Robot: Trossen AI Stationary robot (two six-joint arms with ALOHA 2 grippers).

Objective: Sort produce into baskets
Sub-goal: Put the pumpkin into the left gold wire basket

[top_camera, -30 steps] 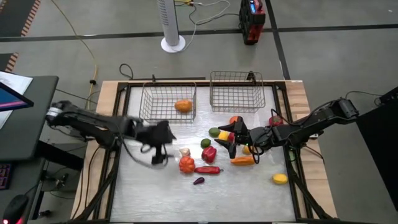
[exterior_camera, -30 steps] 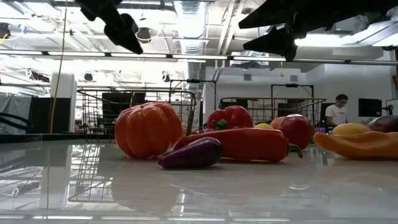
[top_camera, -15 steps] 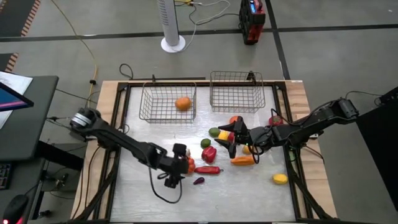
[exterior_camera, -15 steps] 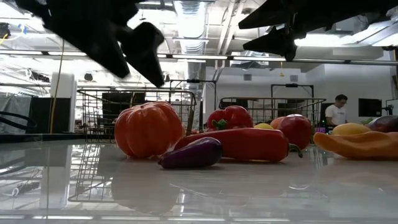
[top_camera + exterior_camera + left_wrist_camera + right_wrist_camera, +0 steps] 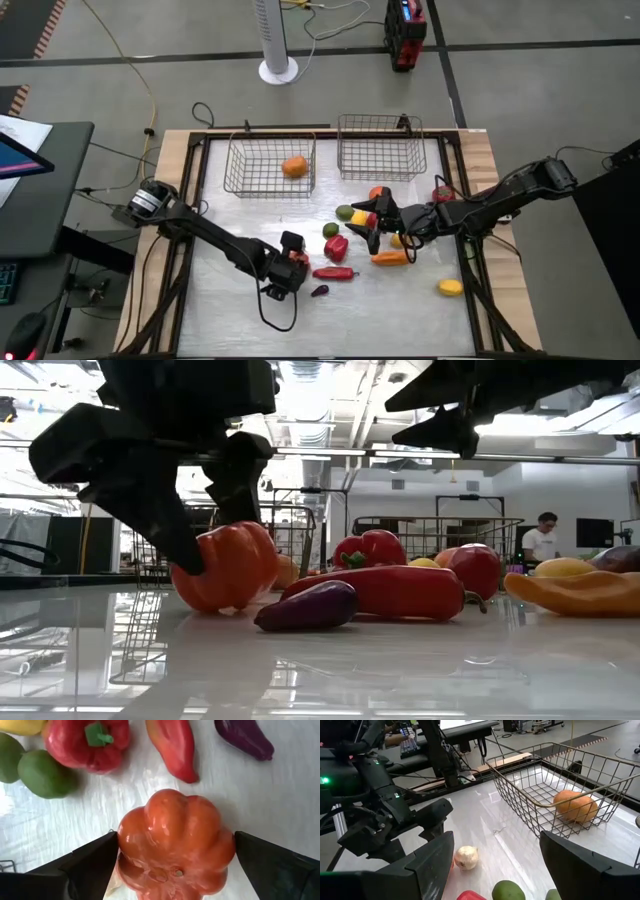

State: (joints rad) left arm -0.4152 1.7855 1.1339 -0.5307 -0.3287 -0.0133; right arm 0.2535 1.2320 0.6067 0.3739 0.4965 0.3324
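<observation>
No text, label, brand, number or sign can be read anywhere in these views, on the produce or elsewhere.

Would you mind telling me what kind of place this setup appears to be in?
Probably a robotics lab or workshop: a framed table stands on a bare concrete floor, exposed ceiling ducts run overhead, and a person stands at workstations in the open room behind.

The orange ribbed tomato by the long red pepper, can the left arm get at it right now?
Probably yes. The left gripper is open with a finger on each side of the orange ribbed tomato, nothing between them; the long red pepper lies clear beyond it.
</observation>
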